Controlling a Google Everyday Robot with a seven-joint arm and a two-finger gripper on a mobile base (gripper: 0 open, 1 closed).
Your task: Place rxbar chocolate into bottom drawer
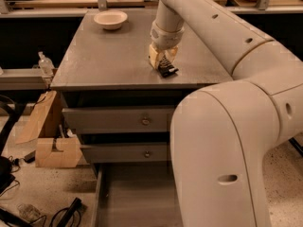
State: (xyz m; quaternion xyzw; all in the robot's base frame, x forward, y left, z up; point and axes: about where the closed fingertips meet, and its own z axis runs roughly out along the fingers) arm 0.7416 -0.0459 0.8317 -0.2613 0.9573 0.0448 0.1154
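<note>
The rxbar chocolate (167,70), a small black bar, is on the grey cabinet top (104,56) near its front edge. My gripper (162,61) reaches down from above and is shut on the bar, whose dark end pokes out below the fingers. The bottom drawer (135,195) is pulled open below the cabinet front, and the part of its grey floor that shows is bare. My large white arm covers the drawer's right part.
A white bowl (110,19) stands at the back left of the cabinet top. Two shallower drawers with round knobs (145,121) are closed. A cardboard box (53,150), a clear bottle (45,63) and cables (66,214) are at the left.
</note>
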